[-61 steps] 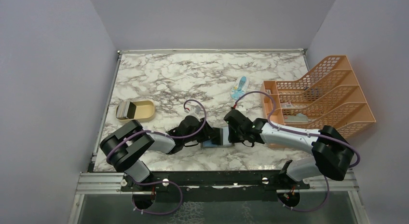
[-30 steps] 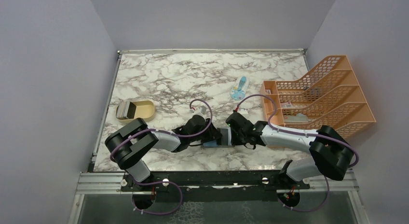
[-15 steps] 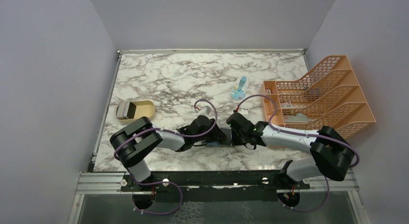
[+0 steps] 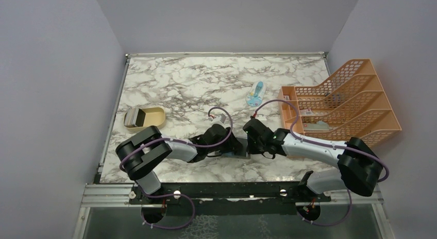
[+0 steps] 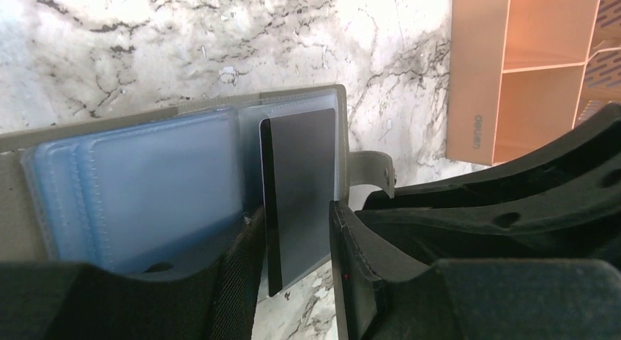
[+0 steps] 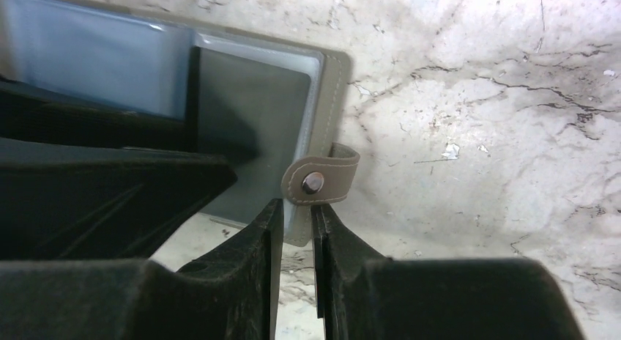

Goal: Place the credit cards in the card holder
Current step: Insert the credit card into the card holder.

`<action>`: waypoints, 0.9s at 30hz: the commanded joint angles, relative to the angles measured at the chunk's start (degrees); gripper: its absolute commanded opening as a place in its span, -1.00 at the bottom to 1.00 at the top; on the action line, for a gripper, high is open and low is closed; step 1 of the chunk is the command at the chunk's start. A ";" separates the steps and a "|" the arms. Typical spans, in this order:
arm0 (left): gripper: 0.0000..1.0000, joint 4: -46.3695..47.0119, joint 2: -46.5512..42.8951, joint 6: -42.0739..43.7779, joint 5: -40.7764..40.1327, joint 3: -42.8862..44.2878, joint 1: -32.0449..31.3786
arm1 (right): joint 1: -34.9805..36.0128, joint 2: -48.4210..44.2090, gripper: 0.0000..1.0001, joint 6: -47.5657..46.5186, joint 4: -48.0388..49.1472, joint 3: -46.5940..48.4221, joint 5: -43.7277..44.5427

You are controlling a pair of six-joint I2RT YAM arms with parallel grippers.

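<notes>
Card [image 5: 299, 193] goes sideways into wallet [image 5: 168, 179], flanked by left gripper [image 5: 293, 212], which has advanced, hold unclear; right gripper [image 6: 296, 207] pinches wallet edge.

Orange file rack [image 4: 355, 80], tan tray [image 4: 154, 117], blue packet [image 4: 254, 94]

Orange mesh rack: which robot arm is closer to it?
Right. The right arm lies just in front of the orange rack, almost alongside it; the left arm reaches in from beyond the grey wallet, farther off.
</notes>
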 commanded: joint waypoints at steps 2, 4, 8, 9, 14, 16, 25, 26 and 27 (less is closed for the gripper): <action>-0.20 -6.28 -2.99 1.37 -2.56 -0.44 -0.47 | -0.12 -3.76 -0.56 1.33 -2.30 4.01 -1.58; -0.19 -7.82 -3.66 1.72 -3.23 -0.16 -0.41 | -0.11 -4.42 -0.56 1.30 -2.41 4.80 -2.07; -0.16 -10.13 -4.96 2.54 -3.61 0.80 -0.11 | -0.16 -5.04 -0.56 1.35 -0.46 5.64 -4.64; -0.16 -10.99 -5.47 2.86 -3.86 1.17 -0.10 | -0.07 -5.13 -0.56 1.62 0.20 5.62 -5.21; -0.12 -17.71 -9.04 5.39 -7.08 3.16 -0.02 | -0.03 -4.80 -0.56 2.56 3.19 5.64 -7.00; -0.09 -19.89 -10.92 6.12 -8.29 3.50 0.11 | -0.03 -4.08 -0.56 2.79 3.67 6.03 -7.47; 0.01 -30.73 -16.91 12.06 -13.44 4.92 2.99 | -0.10 -1.01 -0.55 3.09 5.79 5.84 -9.34; 0.01 -31.57 -17.20 12.69 -13.52 4.88 3.57 | -0.05 -0.56 -0.55 3.12 5.95 5.81 -9.72; 0.02 -32.32 -17.39 13.22 -13.63 4.68 4.03 | -0.08 -0.20 -0.55 3.06 6.16 5.77 -10.04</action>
